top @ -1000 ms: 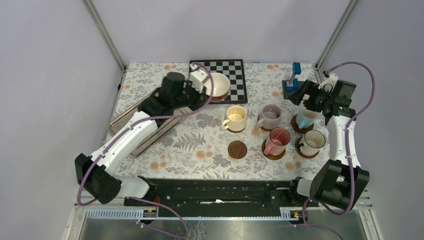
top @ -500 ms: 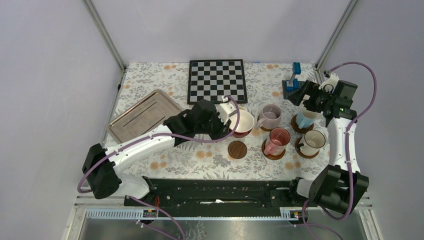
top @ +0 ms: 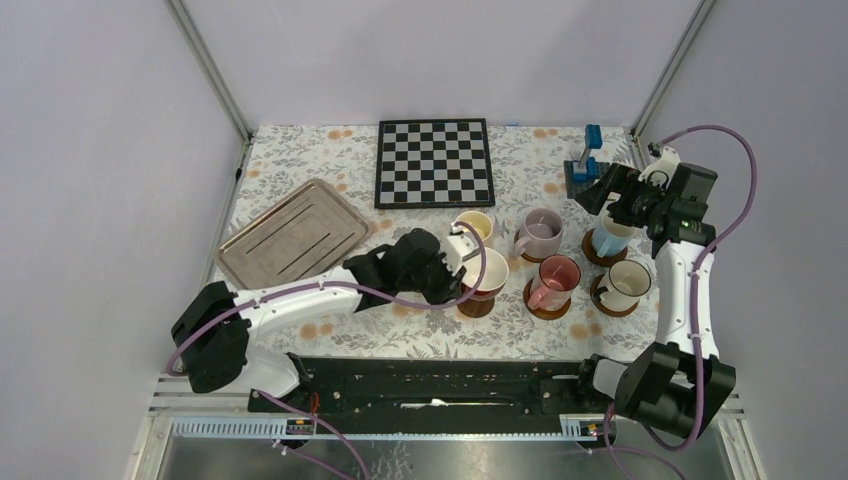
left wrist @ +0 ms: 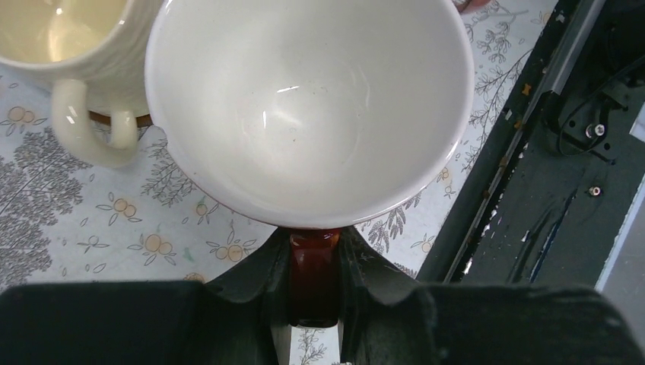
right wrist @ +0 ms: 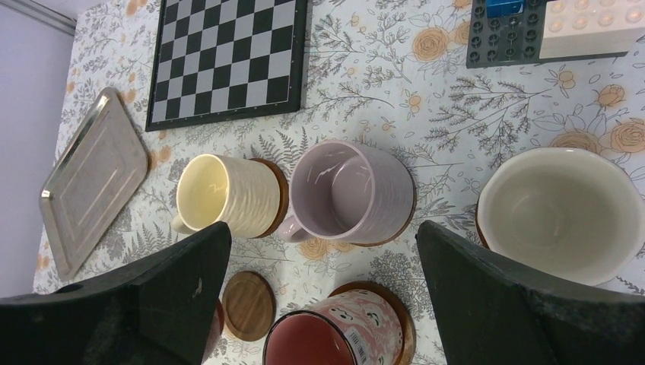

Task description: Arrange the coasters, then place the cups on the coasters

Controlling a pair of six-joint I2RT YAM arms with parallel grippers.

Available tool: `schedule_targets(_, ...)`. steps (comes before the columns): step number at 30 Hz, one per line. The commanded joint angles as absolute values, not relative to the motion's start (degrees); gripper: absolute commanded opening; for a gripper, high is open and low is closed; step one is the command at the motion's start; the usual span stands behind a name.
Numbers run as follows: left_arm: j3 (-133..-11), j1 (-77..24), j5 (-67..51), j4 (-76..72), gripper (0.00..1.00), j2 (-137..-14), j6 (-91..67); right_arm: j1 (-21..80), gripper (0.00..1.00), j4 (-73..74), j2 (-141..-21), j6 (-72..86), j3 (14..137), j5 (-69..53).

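While the dark red cup (top: 487,270) hangs just on the near side of the cream-yellow cup (top: 474,226), over the last bare coaster (top: 476,308), it should be lowered straight and kept level.

From the left wrist, its handle is seen clamped by the left gripper (left wrist: 313,251). Release is best withheld until the base is seated centrally, clear of the cream-yellow cup.

From the right wrist, the right gripper (right wrist: 323,228) is seen spread wide and empty.

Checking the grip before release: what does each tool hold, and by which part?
Left tool pinches the dark red ceramic mug with cream inside by its handle; right tool holds nothing.
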State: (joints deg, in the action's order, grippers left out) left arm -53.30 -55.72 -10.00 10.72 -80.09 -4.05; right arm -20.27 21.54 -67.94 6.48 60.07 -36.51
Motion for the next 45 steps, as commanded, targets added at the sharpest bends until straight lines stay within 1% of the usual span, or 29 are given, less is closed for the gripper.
schedule_targets(1,-50.3,-57.0,-8.6,-3.9,0.00,-76.6,-1.4,-20.4,1.00,21.4,-65.6,5.4,59.6,-35.9)
schedule_targets(14,-43.7,-57.5,-4.3,-15.9,0.00,-77.0,-0.5,-20.4,1.00,22.0,-63.5,3.1,57.1,-32.1)
schedule_targets(19,-42.3,-58.7,-5.6,-16.4,0.00,-76.8,-0.4,-20.4,1.00,22.0,-63.3,3.0,56.7,-31.5)
schedule_targets(30,-39.5,-60.0,-4.2,-21.8,0.00,-79.2,2.1,-20.4,1.00,21.5,-61.9,2.6,55.4,-29.6)
schedule_targets(45,-37.3,-59.9,-4.4,-25.8,0.00,-83.3,-1.8,-20.4,1.00,21.3,-61.3,2.6,54.8,-29.5)
